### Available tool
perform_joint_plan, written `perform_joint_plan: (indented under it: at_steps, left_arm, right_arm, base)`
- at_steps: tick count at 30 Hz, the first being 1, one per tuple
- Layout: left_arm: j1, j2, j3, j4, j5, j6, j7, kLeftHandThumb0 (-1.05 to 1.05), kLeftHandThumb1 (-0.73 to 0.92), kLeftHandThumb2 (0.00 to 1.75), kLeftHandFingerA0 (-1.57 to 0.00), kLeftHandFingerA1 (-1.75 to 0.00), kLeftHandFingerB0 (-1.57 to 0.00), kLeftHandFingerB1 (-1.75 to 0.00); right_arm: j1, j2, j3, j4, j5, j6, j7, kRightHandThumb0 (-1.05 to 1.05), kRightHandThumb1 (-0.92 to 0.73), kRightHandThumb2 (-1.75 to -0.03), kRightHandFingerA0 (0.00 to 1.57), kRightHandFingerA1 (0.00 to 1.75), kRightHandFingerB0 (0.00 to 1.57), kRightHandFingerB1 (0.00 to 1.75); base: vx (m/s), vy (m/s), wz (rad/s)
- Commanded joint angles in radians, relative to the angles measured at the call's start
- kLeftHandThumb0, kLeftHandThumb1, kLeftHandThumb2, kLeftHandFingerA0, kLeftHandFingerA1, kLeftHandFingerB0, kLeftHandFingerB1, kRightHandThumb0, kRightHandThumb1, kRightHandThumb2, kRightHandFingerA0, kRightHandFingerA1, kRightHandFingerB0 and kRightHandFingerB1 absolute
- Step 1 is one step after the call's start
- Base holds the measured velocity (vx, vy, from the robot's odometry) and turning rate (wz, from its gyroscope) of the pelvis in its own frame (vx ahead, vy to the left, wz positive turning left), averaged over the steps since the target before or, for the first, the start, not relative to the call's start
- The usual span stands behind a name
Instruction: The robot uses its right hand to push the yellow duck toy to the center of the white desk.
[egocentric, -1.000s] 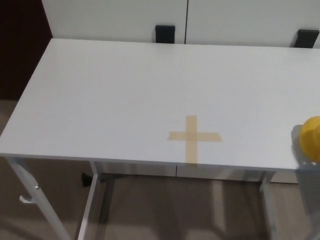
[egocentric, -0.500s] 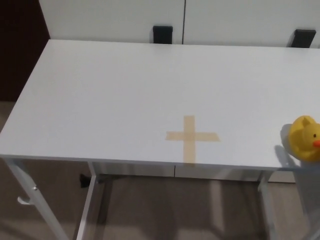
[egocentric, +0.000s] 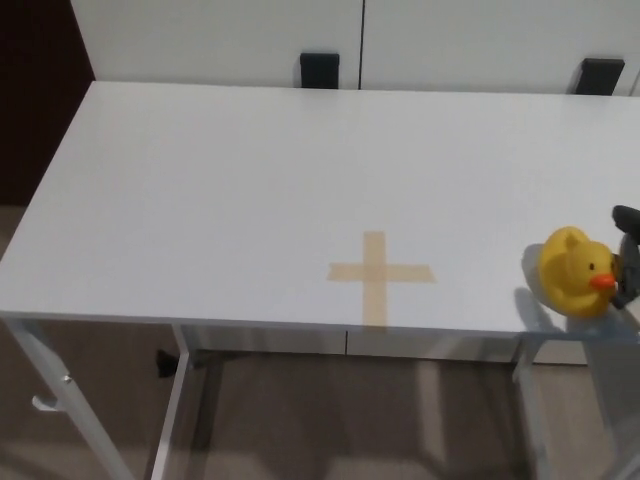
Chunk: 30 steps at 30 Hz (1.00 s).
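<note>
Your duck (egocentric: 574, 272) sits near the surface's (egocentric: 220, 180) front right corner, at about 4 o'clock from the middle of the top and close to the front edge. It looks like a hollow rubber or vinyl toy, so expect it to be light, a little squashy and ready to tip or spin if you catch it high. On this smooth top it should slide easily. You are pushing, not gripping, so meet it low on the body, on the side facing 3 o'clock, and keep the push in line with its middle.

It stands upright, orange beak aimed toward 3 to 4 o'clock, at your right hand (egocentric: 627, 262). The body is nearly round, so any long axis is slight, running beak to tail, roughly 3 to 9 o'clock.

Only a dark sliver of that hand shows at the right edge, just beside the beak; you cannot tell how its fingers stand or whether it touches. The left hand is out of view.

The tape cross (egocentric: 380, 272) lies toward 9 o'clock from the duck, well apart
</note>
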Motion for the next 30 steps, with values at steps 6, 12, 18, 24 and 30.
perform_joint_plan:
  at_steps: [6, 12, 18, 24, 30]
  left_arm:
    - [0.015, -0.005, -0.012, -0.002, 0.007, -0.073, 0.024, -0.12, 0.71, 0.63, -0.83, -0.54, -0.75, -0.53]
    - [0.017, -0.005, -0.011, -0.003, 0.001, -0.080, 0.014, -0.11, 0.70, 0.64, -0.83, -0.55, -0.76, -0.54]
    - [0.011, -0.006, -0.011, -0.001, 0.001, -0.068, 0.017, -0.10, 0.70, 0.64, -0.84, -0.55, -0.78, -0.54]
    - [0.018, -0.009, -0.021, -0.001, 0.010, -0.079, 0.021, -0.08, 0.70, 0.67, -0.82, -0.56, -0.76, -0.55]
    - [0.016, -0.013, -0.023, 0.004, 0.008, -0.076, 0.018, -0.09, 0.70, 0.65, -0.84, -0.56, -0.77, -0.55]
  right_arm:
    - [-0.006, 0.067, 0.070, 0.000, -0.053, 0.036, -0.043, -0.84, -0.92, -0.73, 0.40, 0.50, 0.36, 0.41]
    - [-0.009, 0.094, 0.099, -0.006, -0.081, 0.057, -0.089, -0.94, -0.90, -0.84, 0.05, 0.37, 0.12, 0.30]
    - [0.009, 0.119, 0.130, -0.031, -0.086, 0.070, -0.080, -0.92, -0.92, -0.85, 0.09, 0.42, 0.13, 0.34]
    - [0.015, 0.157, 0.157, -0.048, -0.078, 0.074, -0.060, -0.92, -0.92, -0.83, 0.07, 0.45, 0.12, 0.35]
    - [0.019, 0.185, 0.186, -0.070, -0.090, 0.091, -0.058, -0.87, -0.92, -0.79, 0.05, 0.45, 0.12, 0.36]
  base:
    - [0.00, 0.000, 0.00]
    - [0.00, 0.000, 0.00]
    - [0.00, 0.000, 0.00]
    - [0.00, 0.000, 0.00]
    - [0.00, 0.000, 0.00]
